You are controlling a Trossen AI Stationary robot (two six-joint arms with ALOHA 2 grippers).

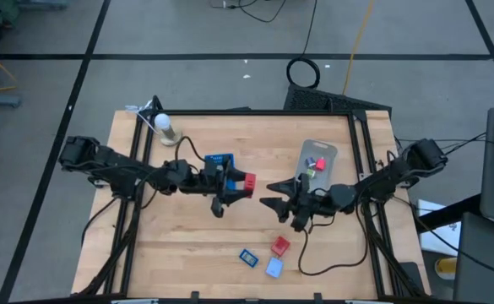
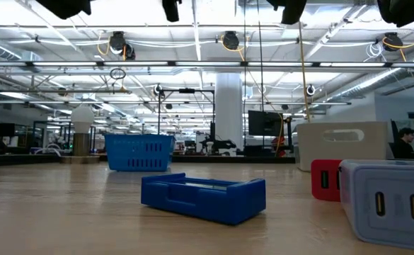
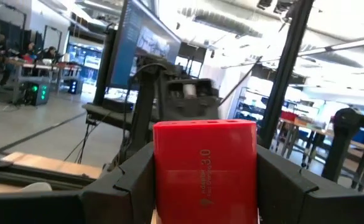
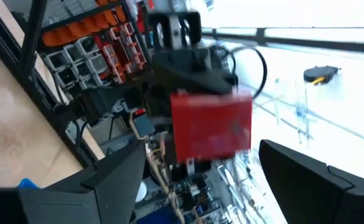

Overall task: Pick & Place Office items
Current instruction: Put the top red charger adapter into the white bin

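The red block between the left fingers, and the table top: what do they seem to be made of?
The red block looks like hard moulded plastic with a matte finish: flat faces, sharp edges and faint raised lettering on its front. The left gripper holds it between its fingers. The table top seems to be pale wood, perhaps laminated strips, since parallel plank lines and grain show, with a smooth, slightly glossy surface.
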